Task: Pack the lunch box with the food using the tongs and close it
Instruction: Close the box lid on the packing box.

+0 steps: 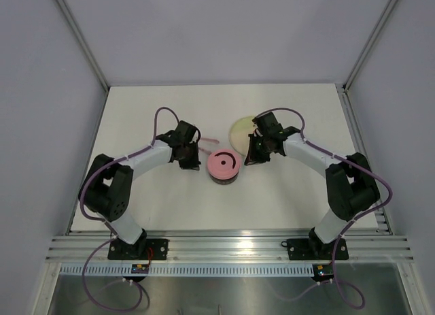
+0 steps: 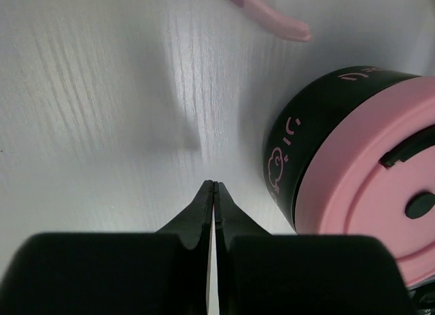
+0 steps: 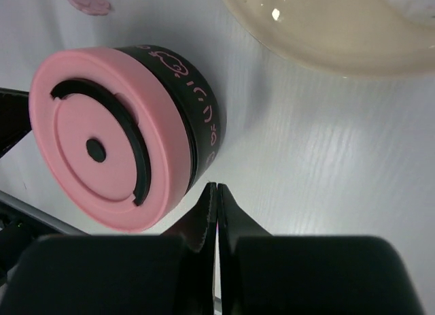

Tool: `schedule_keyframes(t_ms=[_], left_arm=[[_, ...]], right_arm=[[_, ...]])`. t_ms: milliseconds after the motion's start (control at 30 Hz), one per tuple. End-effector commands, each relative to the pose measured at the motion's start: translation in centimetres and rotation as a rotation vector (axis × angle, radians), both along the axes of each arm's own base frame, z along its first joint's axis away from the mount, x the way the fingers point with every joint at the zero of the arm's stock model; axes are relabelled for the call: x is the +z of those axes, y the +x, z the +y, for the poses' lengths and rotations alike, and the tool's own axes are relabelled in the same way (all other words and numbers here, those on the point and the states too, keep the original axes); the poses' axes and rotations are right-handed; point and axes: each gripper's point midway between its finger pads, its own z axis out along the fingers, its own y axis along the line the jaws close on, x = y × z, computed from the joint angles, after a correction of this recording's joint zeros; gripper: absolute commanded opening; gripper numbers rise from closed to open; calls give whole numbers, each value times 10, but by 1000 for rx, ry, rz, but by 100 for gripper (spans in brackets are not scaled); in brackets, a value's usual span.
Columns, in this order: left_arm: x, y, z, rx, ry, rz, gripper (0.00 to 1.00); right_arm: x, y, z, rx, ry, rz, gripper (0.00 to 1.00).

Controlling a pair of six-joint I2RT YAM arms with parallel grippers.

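Grey walls closed in a white, faintly grained desk (image 1: 156,206). Nearest the lunch box (image 1: 223,167) on its left, the left hand (image 1: 192,161) hung just above the desk with its two fingers pressed flat together and nothing between them; its own wrist view showed the tips meeting in one seam just beside the box's dark wall, apart from it. On the box's right, the right hand (image 1: 249,160) was likewise pinched closed and empty, its tips near the box without touching it.

Between them sat the lunch box itself, a squat round tub with a dark printed side and its pink lid (image 3: 102,158) already seated on top. A white lump, probably food, could be seen outside the box; whether any was inside, the lid hid.

Beyond the lunch box and to its left lay the tongs (image 1: 208,139), flat on the desk and close beside the left hand. Beyond it to the right lay a cream plate (image 1: 238,133), partly hidden by the right arm.

The box looked rigid and light, with a smooth lid likely to slide under a fingertip; it would be best taken across the lid's rim, from opposite sides. The tongs looked thin, springy and very light, and, lying flat, awkward to pinch; mid-arm, squeezing both arms together, seemed the safest hold.
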Motion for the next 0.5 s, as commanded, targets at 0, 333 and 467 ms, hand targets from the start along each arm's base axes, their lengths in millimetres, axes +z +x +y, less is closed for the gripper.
schedule_keyframes(t_ms=[0, 333, 467], left_arm=[[44, 21, -1, 1, -17, -142, 0], [105, 16, -25, -140, -86, -275, 0], [89, 9, -37, -175, -107, -227, 0]], right_arm=[[48, 9, -16, -67, -30, -165, 0], [93, 18, 28, 35, 21, -244, 0], [54, 14, 34, 44, 3, -166, 0]])
